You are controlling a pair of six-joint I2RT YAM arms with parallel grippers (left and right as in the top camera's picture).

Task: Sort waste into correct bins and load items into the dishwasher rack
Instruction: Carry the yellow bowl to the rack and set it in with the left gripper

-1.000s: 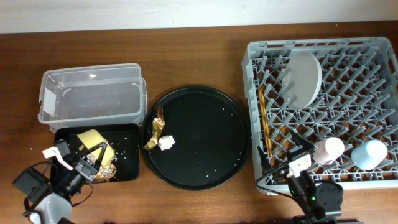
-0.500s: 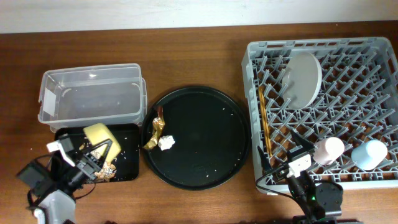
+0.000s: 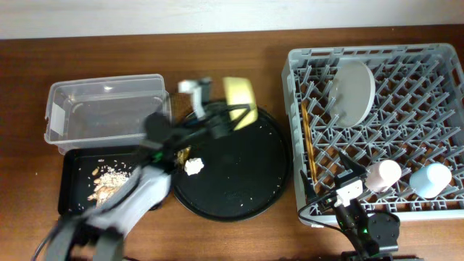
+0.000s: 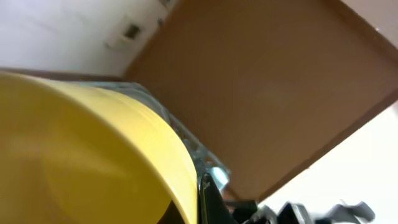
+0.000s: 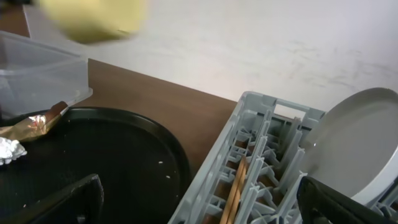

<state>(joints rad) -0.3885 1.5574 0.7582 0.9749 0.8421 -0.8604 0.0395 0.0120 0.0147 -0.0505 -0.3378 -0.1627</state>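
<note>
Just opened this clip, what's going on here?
The left fingers hold the yellow bowl in the air over the far edge of the round tray, and the arm is motion-blurred. The scraps lie in the black tray. The wrapper and tissue sit on the round tray. The rack has the plate, chopsticks, pink cup and blue cup. The right fingers rest open at the rack's near corner.

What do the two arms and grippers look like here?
Right gripper: slim black fingers, white block behind, black body and thin black cables. Left gripper: black fingers, white block too; its arm is blurred, looking grey-black.
</note>
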